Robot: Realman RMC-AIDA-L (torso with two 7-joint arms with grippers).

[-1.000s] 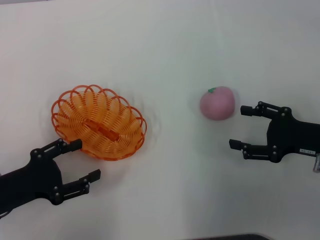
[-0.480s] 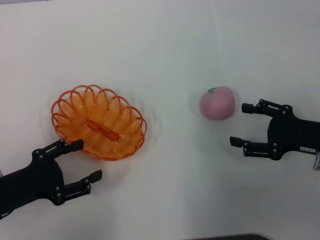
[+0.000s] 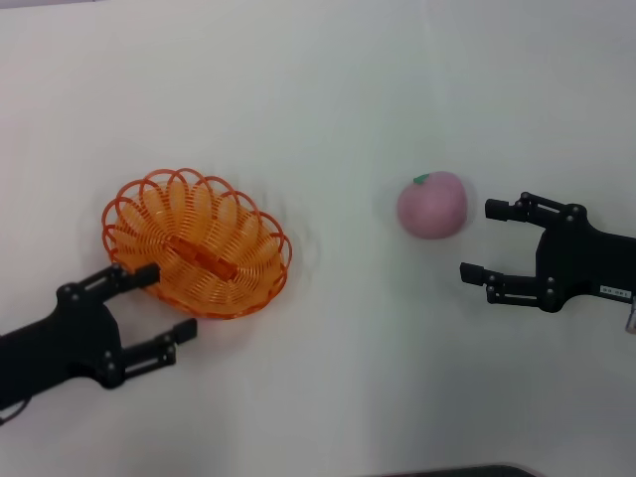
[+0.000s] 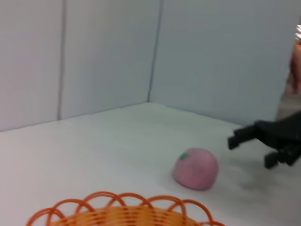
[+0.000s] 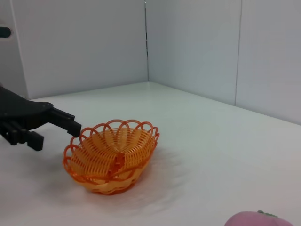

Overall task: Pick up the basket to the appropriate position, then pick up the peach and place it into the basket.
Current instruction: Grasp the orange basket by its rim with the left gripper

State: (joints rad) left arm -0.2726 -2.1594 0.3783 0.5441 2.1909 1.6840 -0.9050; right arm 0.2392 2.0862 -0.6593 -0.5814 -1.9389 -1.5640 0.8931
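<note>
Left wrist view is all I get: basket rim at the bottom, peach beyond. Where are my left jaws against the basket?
Observer: The left gripper is open at the basket's edge nearest the robot. One jaw tip overlaps the rim, and the other lies outside it over the table.
Operator: Is the basket lifted?
Observer: No, the right wrist view shows it sitting upright on the table.
Operator: And the right gripper?
Observer: The right gripper is open on the peach's right side, with a gap between them.
</note>
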